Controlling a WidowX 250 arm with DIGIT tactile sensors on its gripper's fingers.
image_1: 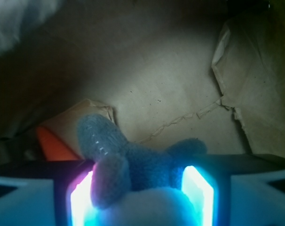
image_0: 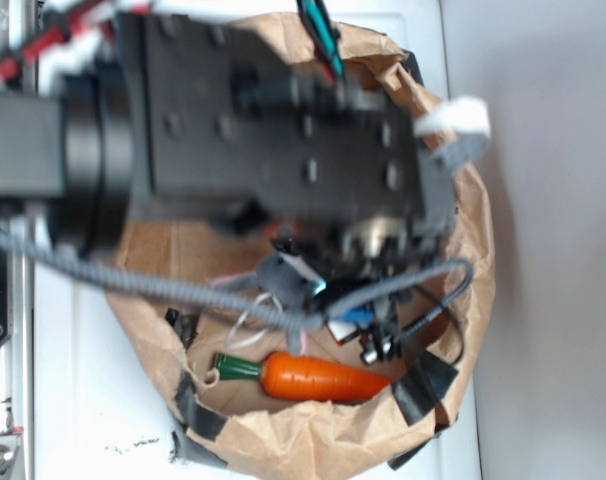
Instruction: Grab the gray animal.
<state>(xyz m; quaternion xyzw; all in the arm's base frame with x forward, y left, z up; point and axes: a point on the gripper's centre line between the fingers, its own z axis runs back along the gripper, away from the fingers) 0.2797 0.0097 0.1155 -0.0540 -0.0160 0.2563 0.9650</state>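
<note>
I see the brown paper bag [image_0: 313, 440] filling the view, my arm hanging over it. The orange carrot [image_0: 323, 379] lies along its near edge. My gripper [image_1: 140, 195] has its glowing fingers [image_1: 81, 197] pinching the gray animal [image_1: 128, 162] between them, inside the bag.

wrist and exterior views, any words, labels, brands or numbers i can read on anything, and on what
None: no readable text in either view.
The gripper, gray animal between its lit fingers, carrot and brown paper bag carry no print.
A small white-and-blue patch under the arm could be a label; too blurred to tell.
</note>
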